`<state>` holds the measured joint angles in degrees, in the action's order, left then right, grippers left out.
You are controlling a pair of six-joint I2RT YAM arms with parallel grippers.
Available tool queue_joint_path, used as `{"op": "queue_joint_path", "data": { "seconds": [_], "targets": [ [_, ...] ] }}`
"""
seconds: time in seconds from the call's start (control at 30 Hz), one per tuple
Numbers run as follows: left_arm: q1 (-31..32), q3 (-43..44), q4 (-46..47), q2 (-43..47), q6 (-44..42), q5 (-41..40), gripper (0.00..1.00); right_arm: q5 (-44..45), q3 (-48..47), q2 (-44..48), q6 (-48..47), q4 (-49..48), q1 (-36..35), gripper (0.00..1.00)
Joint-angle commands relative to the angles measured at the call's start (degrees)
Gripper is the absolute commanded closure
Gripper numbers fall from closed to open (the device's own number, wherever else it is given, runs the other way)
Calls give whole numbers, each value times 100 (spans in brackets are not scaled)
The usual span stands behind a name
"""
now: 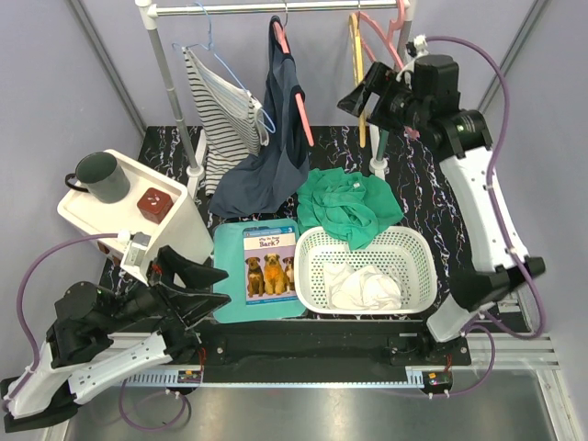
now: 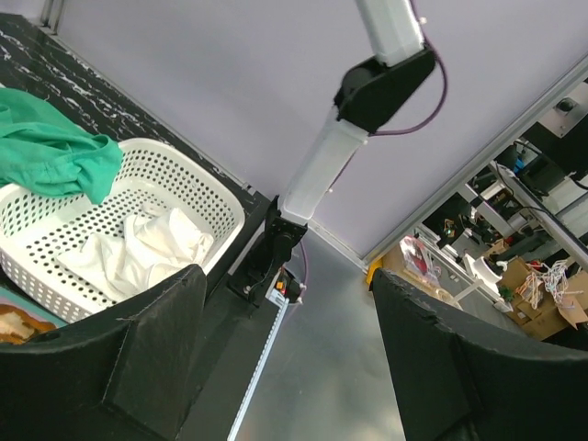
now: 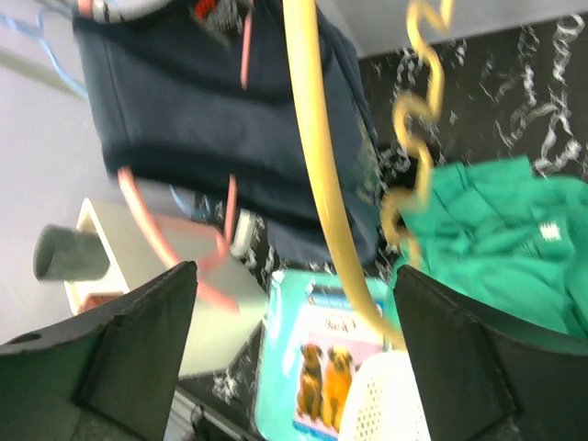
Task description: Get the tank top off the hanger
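Green tank top (image 1: 349, 207) lies crumpled on the desk (image 1: 432, 175), off any hanger. Its near edge is draped over the far rim of the white laundry basket (image 1: 412, 262).

I judge it light, limp and not at all fragile. It will sag and bunch wherever I lift it, and a loose fold could slip out of a shallow pinch. If I have to move it again, I would take a thick gathered fold or a hemmed edge near the top of the heap, not a single layer.

My right claw (image 1: 356, 87) is up by the rail (image 1: 276, 7), beside the bare yellow hanger (image 1: 356, 55). Its jaws are spread wide and grip nothing. In the right wrist view the hanger's wire crosses the gap between the fingers; I cannot tell whether it touches either one. The green top sits well below that claw and nearer the arm bases, well apart from it.

My left claw (image 1: 216, 287) is raised at the near left, also wide open and empty, with the basket between it and the garment.

A navy tank top (image 1: 271, 147) hangs on the pink hanger (image 1: 301, 110), left of the right claw.
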<state>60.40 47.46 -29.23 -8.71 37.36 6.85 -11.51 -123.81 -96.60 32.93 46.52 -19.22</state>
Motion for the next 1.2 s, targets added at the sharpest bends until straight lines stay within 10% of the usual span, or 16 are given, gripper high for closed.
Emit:
{"op": "queue_joint_path", "data": {
  "seconds": [0.0, 0.3, 0.53, 0.87, 1.17],
  "targets": [
    [15, 62, -30, -96, 87, 18, 23, 148, 988, 1447, -410, -126, -117, 0],
    [15, -123, -21, -175, 157, -298, 23, 659, 4275, 3821, -410, -310, -126, 0],
    [15, -290, -3, -227, 210, -650, 23, 614, 6392, 3947, -305, -1714, -134, 0],
    [24, -387, 58, -438, 377, -800, 23, 773, 7108, 2183, -1306, -4501, -126, 0],
    [15, -369, 67, -632, 482, -720, 23, 387, 6150, 223, -1114, -4406, -134, 0]
  ]
}}
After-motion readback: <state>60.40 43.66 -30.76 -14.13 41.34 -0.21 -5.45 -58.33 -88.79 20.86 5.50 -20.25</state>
